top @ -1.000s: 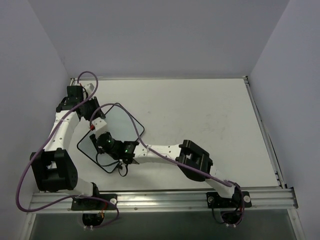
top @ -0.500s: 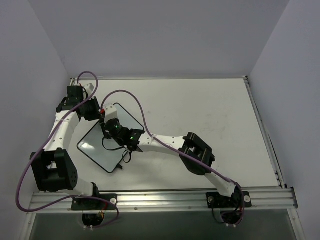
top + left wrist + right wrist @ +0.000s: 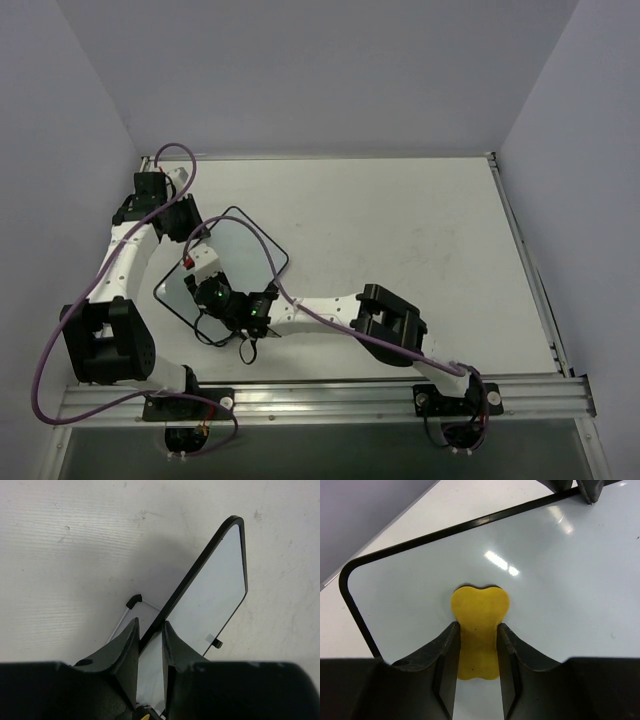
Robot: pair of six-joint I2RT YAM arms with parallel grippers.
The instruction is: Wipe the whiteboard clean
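Pale lilac walls close in a white table [image 3: 420, 220], and the whiteboard [image 3: 252, 252] lies on it at about nine o'clock from the table's middle, turned like a diamond. From here it looks thin, stiff and light, with a glossy face that would slide under any push, so I reckon the black frame is the only sound place to take hold. That is where the left gripper [image 3: 150, 627] has it, clenched on the rim at the board's eleven o'clock side and seemingly tipping that edge up off the table. The right gripper [image 3: 477, 630] is clamped on a small yellow block [image 3: 480, 605], pressed flat on the white surface near a rounded corner, towards nine o'clock. I can make out no writing around it. The right forearm crosses the board's five o'clock corner, and a purple cable [image 3: 262, 243] loops over its face, which I'd say could snag a long stroke.
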